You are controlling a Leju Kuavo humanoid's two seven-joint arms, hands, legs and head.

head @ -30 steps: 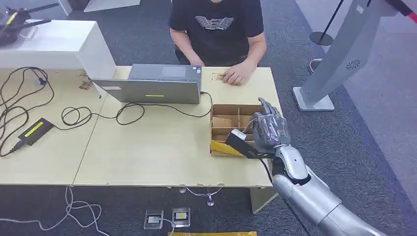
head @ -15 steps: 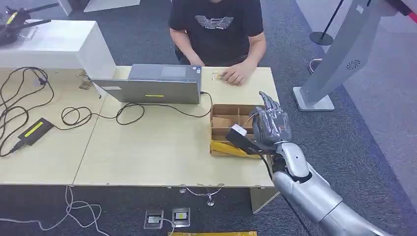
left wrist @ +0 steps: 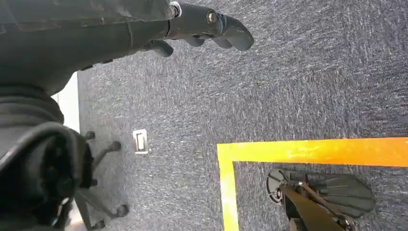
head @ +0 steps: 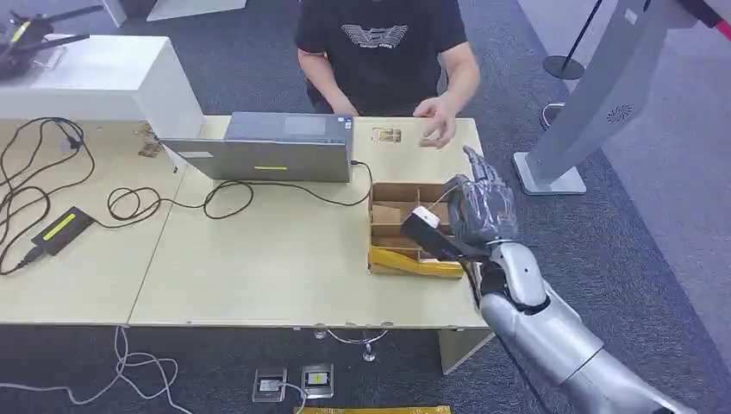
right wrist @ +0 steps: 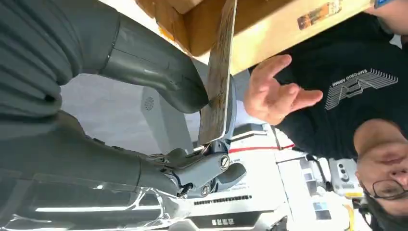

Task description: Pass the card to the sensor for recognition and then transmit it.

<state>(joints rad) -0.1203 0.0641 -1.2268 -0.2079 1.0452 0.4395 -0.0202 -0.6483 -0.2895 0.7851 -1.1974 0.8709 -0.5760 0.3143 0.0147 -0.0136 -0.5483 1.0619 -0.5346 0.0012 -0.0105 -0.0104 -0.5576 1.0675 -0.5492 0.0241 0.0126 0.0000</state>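
The right hand (head: 479,210) hangs above the divided cardboard box (head: 390,213) at the counter (head: 259,259) edge — its thumb and fingers (right wrist: 219,169) clamped on the card (right wrist: 217,82), held edge-on. The person's open hand (head: 438,121) is raised just beyond it. The left hand (left wrist: 159,26) hangs over the carpet, fingers loosely apart — holding nothing.

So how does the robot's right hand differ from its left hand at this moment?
The right hand is raised over the cardboard box on the table, while the left hand hangs above the grey carpet. The right hand pinches a card between thumb and fingers; the left hand holds nothing, its fingers loosely extended. Both have dark grey fingers.
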